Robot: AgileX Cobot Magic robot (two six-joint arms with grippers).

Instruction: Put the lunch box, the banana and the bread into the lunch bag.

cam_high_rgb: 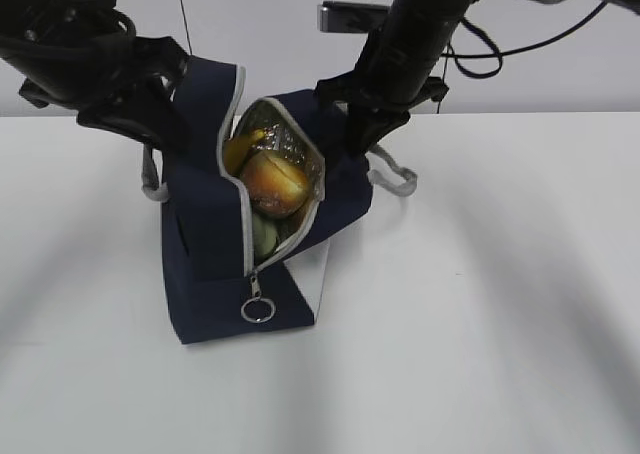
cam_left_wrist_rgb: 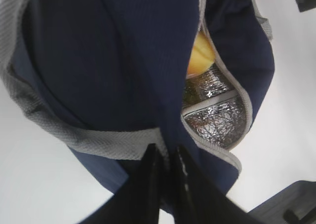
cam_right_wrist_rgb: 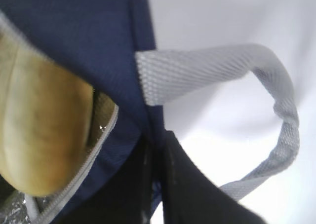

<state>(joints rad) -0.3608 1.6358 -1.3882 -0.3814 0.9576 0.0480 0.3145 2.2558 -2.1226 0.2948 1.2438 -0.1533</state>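
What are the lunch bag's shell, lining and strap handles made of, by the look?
Lunch bag shell: navy woven fabric, matte; it creases softly where both grippers pinch it.
Lining: silver foil-like film, crinkled and reflective.
Strap handle: grey webbing, with a visible mesh-like weave; probably synthetic, but the pictures can't settle that.

Lunch bag (cam_high_rgb: 210, 274) unzipped; bread (cam_high_rgb: 272, 184), banana (cam_high_rgb: 240, 149) inside.

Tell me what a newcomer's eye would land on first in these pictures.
The boxy navy-blue fabric lunch bag at mid-table, its grey zipper gaping over silver foil lining. Inside the opening sit the glossy orange-brown bread loaf, the yellow banana behind it and a sage-green lunch box lid below. The left gripper and right gripper each pinch the bag's fabric on opposite sides.
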